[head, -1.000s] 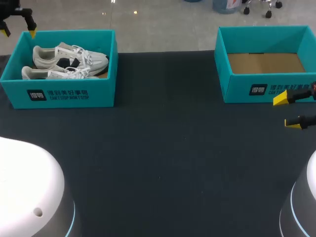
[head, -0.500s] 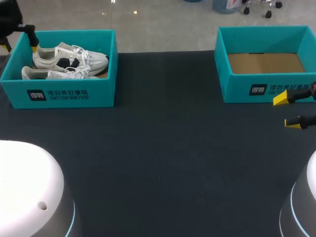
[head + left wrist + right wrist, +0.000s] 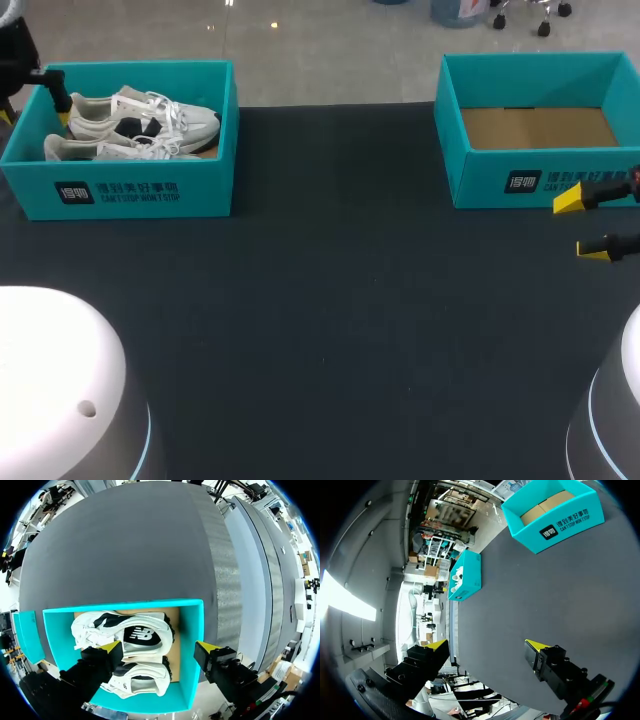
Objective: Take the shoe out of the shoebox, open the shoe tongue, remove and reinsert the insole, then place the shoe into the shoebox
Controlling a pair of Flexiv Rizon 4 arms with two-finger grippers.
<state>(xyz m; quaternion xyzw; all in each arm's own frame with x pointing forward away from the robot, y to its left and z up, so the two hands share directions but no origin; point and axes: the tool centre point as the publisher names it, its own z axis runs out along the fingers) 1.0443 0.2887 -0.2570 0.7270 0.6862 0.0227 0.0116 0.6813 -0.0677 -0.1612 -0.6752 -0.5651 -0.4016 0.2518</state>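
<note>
While the job has scarcely begun, our left gripper hangs over the far-left end of the teal left shoebox. Its yellow-tipped fingers stand wide apart and grip nothing: one finger is above the footwear and the other is at the box's end wall. Inside lies the pair of white sneakers, side by side on their soles. The nearer-wall sneaker is partly under our finger, and its mate with the dark side panel is just beyond it. Neither shoe is lifted, so we judge that every step remains: taking one out, opening the tongue, pulling and refitting the insole, and boxing the shoe again. Across the dark table, well apart from the first box, the right shoebox shows only its bare cardboard floor. Just in front of its near-right corner our right gripper waits high over the table with its fingers spread, holding nothing. From here, we reckon the first grasp calls for the left arm to descend onto a sneaker.
</note>
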